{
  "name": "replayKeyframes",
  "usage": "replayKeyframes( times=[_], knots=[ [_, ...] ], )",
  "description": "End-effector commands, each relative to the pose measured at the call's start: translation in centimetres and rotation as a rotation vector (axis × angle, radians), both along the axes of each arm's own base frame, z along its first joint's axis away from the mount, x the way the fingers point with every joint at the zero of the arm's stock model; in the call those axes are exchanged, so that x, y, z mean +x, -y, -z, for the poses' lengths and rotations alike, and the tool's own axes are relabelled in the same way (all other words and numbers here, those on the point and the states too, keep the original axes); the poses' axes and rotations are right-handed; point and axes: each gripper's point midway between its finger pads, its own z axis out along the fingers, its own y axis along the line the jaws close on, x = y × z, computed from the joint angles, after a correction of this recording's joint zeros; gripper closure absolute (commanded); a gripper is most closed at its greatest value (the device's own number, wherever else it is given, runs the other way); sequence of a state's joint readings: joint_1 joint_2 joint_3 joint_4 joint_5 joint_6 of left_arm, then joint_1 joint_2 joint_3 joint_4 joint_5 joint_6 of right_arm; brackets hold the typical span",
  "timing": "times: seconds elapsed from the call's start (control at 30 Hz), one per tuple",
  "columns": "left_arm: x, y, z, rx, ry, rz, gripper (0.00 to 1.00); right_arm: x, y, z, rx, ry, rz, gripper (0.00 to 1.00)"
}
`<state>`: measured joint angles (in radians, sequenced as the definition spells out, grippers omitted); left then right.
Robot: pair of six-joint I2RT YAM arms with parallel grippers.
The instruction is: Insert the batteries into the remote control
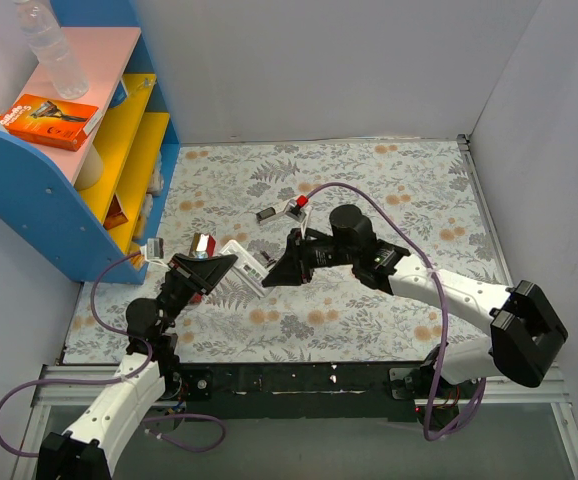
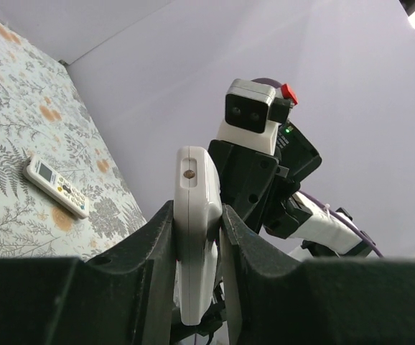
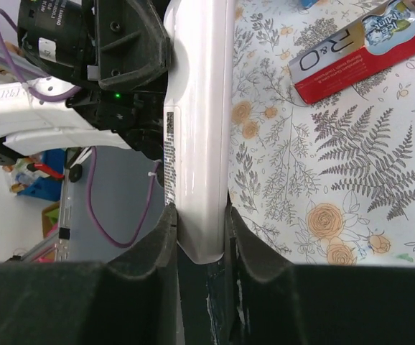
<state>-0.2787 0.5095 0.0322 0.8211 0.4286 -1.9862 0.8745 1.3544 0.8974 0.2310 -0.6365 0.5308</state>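
Note:
A white remote control (image 1: pixel 246 262) hangs in the air between my two grippers, above the flowered table. My left gripper (image 1: pixel 227 264) is shut on one end of it. In the left wrist view the remote (image 2: pixel 195 215) stands edge-on between the black fingers (image 2: pixel 146 244). My right gripper (image 1: pixel 271 272) is shut on the other end. In the right wrist view the remote's (image 3: pixel 200 122) end sits between the pads (image 3: pixel 166 230). No battery shows clearly. A small dark item (image 1: pixel 266 213) lies on the table behind the remote, too small to name.
A second small white remote (image 2: pixel 57 188) lies on the table. A red toothpaste box (image 3: pixel 358 50) lies near the left gripper and shows in the top view (image 1: pixel 202 245). A blue and yellow shelf (image 1: pixel 119 170) stands at the left, with an orange box (image 1: pixel 54 120) on top.

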Motion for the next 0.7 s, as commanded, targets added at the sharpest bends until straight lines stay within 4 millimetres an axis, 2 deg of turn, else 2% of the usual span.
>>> replayKeyframes(
  times=[0.0,0.07,0.17,0.2,0.3,0.43,0.53,0.57,0.67],
  knots=[
    [-1.3,0.4,2.4,-0.058,-0.079,0.077,1.00,0.0,-0.6,-0.5,0.061,0.018,-0.035,0.90],
    [-1.4,0.4,2.3,-0.058,-0.071,0.085,1.00,-0.2,-0.7,-0.6,0.069,0.007,-0.049,0.89],
    [-1.5,0.5,2.4,-0.051,-0.067,0.086,1.00,-0.5,-0.8,-1.0,0.088,0.005,-0.065,0.71],
    [-1.5,0.6,2.6,-0.045,-0.070,0.089,1.00,-0.5,-0.8,-1.4,0.098,0.010,-0.067,0.60],
    [-1.5,0.6,2.9,-0.026,-0.065,0.088,1.00,-0.3,-1.1,-1.8,0.111,0.011,-0.069,0.53],
    [-1.4,0.8,3.4,0.004,-0.063,0.084,1.00,-0.5,-1.5,-2.7,0.147,0.011,-0.097,0.53],
    [-1.3,0.8,3.4,0.017,-0.056,0.078,1.00,-0.6,-1.6,-2.6,0.148,0.000,-0.108,0.55],
    [-1.3,0.8,3.5,0.022,-0.058,0.080,1.00,-0.7,-1.6,-2.5,0.147,-0.001,-0.111,0.58],
    [-1.2,0.9,3.5,0.043,-0.056,0.078,1.00,-0.8,-1.4,-2.2,0.140,0.000,-0.116,0.84]
  ],
)
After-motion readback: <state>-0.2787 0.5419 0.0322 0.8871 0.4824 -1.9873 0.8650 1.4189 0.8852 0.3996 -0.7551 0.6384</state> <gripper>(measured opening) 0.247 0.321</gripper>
